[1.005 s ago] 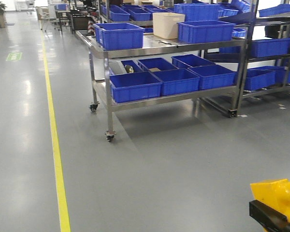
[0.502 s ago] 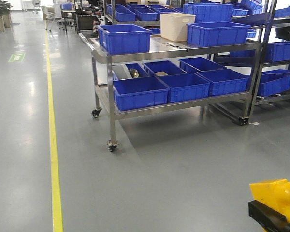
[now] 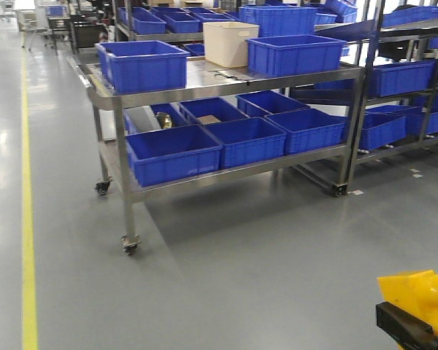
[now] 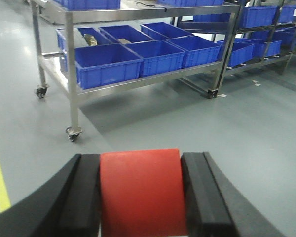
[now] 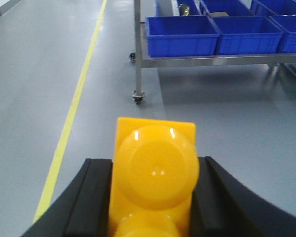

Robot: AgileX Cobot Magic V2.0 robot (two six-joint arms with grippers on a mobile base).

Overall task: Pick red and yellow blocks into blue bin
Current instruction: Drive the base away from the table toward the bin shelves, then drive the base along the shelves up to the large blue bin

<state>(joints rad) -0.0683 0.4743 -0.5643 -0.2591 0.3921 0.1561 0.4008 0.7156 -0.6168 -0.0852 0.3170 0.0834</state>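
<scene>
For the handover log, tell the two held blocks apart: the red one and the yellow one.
The red cube is plain and smooth-faced; the yellow brick carries round studs. The red cube sits in the left gripper, the yellow brick in the right gripper. Shared: each is clamped between black jaws, over the grey floor.

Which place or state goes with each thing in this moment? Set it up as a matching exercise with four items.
Things:
1. red block
2. yellow brick
3. cream tub
4. yellow line

Places or states:
A. on the top shelf of the cart
B. clamped in the left gripper
C. painted along the floor
D. clamped in the right gripper

Pairs: 1-B, 2-D, 3-A, 4-C
</scene>
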